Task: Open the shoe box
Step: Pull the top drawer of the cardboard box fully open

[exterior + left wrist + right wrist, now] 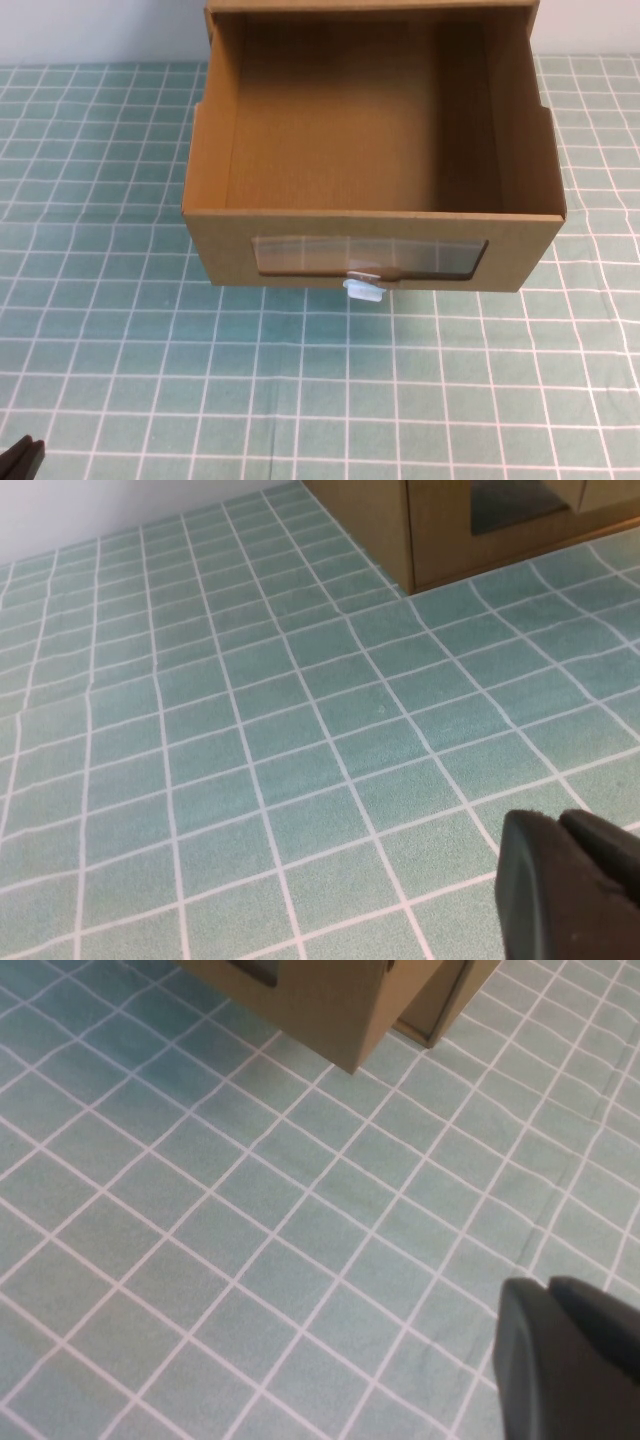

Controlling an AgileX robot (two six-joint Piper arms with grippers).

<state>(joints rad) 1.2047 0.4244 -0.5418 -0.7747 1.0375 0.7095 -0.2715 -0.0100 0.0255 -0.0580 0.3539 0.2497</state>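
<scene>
- Jaws of the right gripper (552,1305) are closed with nothing between them. It is held low over bare tablecloth (300,400), off the front right corner of the shoe box (520,250) and apart from it. It is not caught in the high view.
- The left gripper (558,830) is likewise seen pressed shut and empty. It is parked at the near left edge of the table, well apart from the box, with only its tip showing in the high view.
- Neither gripper is touching anything, so no pulling or lifting is judged to be under way.
- The shoe box is placed at the far middle of the table, and it is of the sliding kind. Its drawer tray (213,150) is drawn out toward the robot from the outer sleeve (370,6), of which only the front edge is seen.
- The inside of the tray is laid bare from above, and nothing is seen in it.
- The front panel faces the robot, with a clear window (400,255) set in it and a small pale pull tab (364,290) at its lower edge, untouched by either arm.
- The opening is judged to be done, since the tray is out and its inside is exposed.
- Little or nothing is judged to be left, beyond the arms being kept clear of the box.
</scene>
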